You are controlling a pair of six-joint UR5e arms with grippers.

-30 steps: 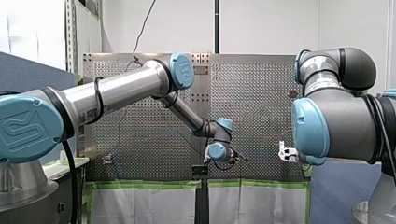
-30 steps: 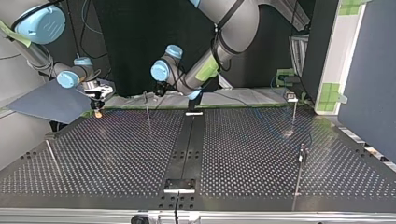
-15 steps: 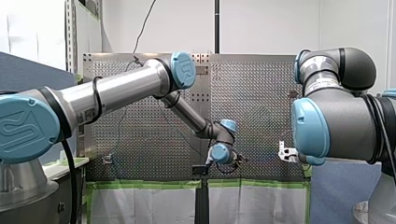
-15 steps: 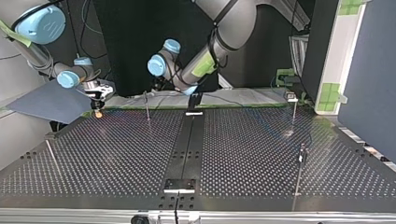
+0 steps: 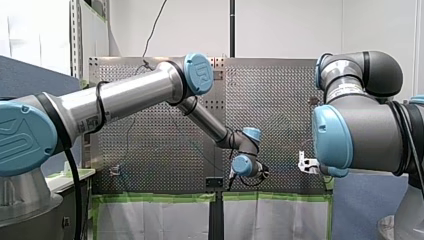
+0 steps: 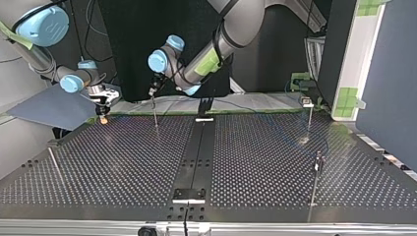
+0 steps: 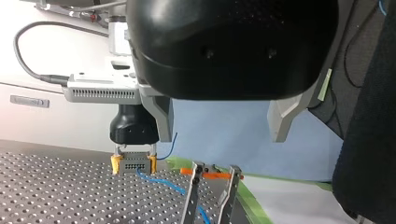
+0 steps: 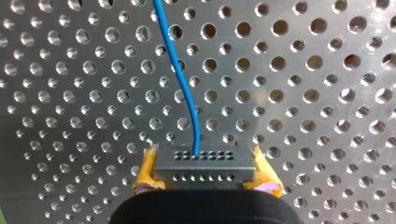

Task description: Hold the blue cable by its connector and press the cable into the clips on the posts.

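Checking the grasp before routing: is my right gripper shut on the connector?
Shut: the right gripper's yellow pads clamp both ends of the grey connector, blue cable leaving it.

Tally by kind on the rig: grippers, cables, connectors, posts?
Grippers: 2, my left gripper and my right gripper
Blue cable: 1
Connector: 1
Posts: 4 in the top view
Total: 8

The thin blue cable (image 8: 190, 100) bends a little. It comes out of the connector (image 8: 204, 164), a small grey block with rows of tiny holes. The yellow pads (image 8: 145, 176) of my right hand (image 8: 204, 173) pinch the connector. The cable runs across the worktop (image 8: 303, 93) to a two-pronged metal post (image 7: 192, 198).
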